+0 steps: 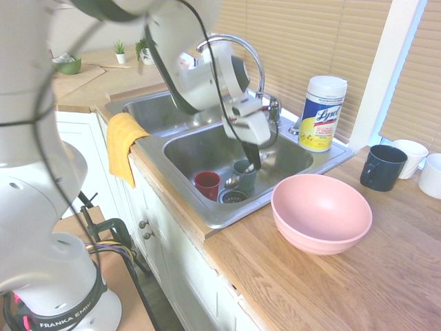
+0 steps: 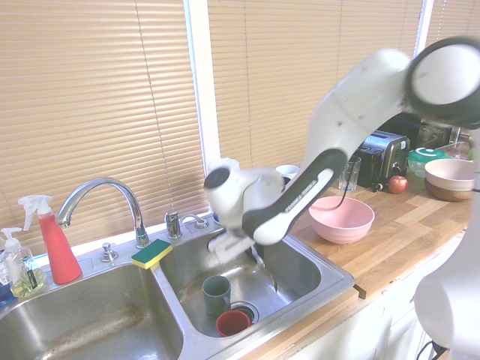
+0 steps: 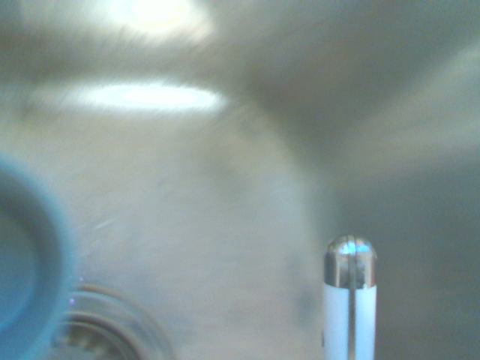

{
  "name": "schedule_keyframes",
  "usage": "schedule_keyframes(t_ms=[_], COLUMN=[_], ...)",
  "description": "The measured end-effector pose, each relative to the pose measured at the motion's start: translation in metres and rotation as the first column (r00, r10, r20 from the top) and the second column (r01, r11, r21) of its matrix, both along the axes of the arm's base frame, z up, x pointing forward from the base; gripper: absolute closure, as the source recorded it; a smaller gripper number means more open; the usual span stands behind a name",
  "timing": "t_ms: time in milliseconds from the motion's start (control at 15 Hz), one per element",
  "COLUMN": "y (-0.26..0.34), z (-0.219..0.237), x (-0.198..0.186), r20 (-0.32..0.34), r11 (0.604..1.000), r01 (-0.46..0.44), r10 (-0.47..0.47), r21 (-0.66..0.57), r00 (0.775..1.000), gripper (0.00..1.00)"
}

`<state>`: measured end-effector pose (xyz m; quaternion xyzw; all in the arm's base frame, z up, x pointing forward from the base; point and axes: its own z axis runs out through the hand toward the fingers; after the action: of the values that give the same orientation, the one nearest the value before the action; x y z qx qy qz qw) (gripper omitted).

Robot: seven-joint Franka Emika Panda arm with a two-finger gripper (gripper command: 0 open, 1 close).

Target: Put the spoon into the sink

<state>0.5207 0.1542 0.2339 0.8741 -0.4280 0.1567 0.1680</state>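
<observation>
**One spoon low in the basin, cups crowding the drop**

One spoon (image 3: 349,300) hangs pinched in my claw (image 1: 252,164), whose fingers are pressed together on its handle, low inside the right basin of the sink (image 1: 289,148). At about nine o'clock from it stands the grey-green cup (image 1: 244,175), the red cup (image 1: 207,185) beyond. I judge a careless release could knock the nearer cup or land the spoon inside it.

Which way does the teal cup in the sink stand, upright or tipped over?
Upright: the teal cup stands on the floor of the sink's right basin with its open mouth facing up, beside the red cup.
</observation>
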Motion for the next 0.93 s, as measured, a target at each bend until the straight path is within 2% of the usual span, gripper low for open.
schedule_keyframes(t_ms=[133,333,733,800,933], y=[0.01,0.021,0.028,0.028,0.026], z=[-0.033,-0.043,-0.061,-0.065,-0.07], x=[0.026,0.054,0.054,0.053,0.053], r20=[-0.025,-0.029,-0.088,-0.097,-0.11], r11=[1.0,1.0,0.999,0.999,1.0], r01=[0.011,0.029,0.023,0.022,0.015], r10=[-0.011,-0.03,-0.026,-0.024,-0.018], r21=[-0.003,-0.005,-0.028,-0.031,-0.028], r00=[1.0,0.999,0.996,0.995,0.994], gripper=[1.0,1.0,1.0,0.0,0.0])
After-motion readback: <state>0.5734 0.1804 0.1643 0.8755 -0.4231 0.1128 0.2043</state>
